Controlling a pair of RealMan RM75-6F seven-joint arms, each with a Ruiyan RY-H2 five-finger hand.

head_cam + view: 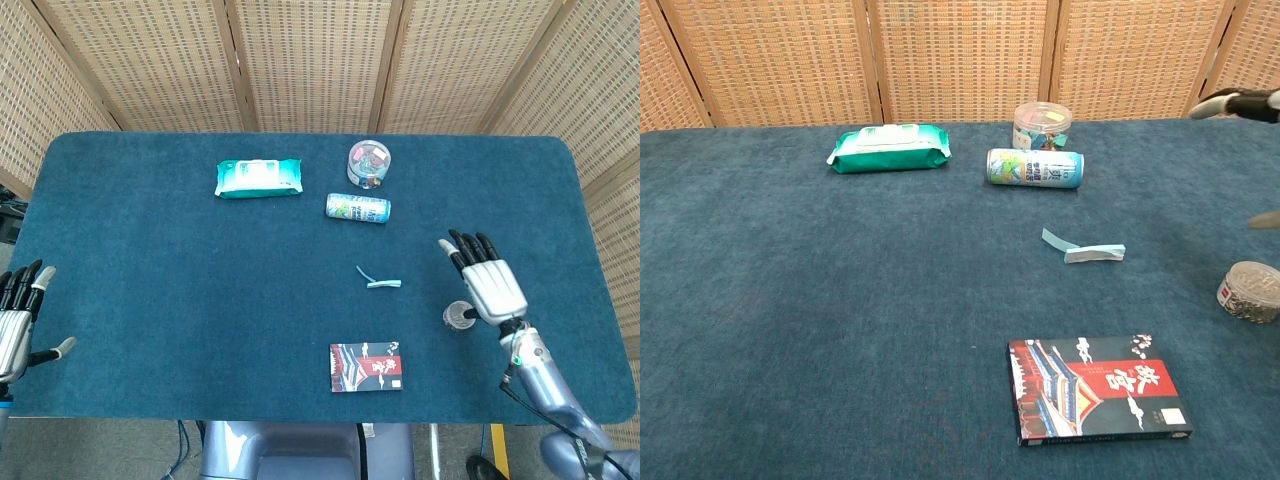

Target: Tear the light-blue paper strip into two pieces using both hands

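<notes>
The light-blue paper strip (379,281) (1084,248) lies bent on the blue table cloth, right of the middle. My right hand (486,278) hovers over the table to the strip's right, fingers spread and holding nothing; in the chest view only its fingertips (1237,102) show at the right edge. My left hand (20,320) stays at the table's near left edge, fingers apart and empty, far from the strip.
A small round tin (458,315) (1250,290) sits just under my right hand. A red-and-black box (366,367) (1098,388) lies near the front edge. A can (358,208), a clear jar (369,163) and a wipes pack (259,178) stand behind the strip.
</notes>
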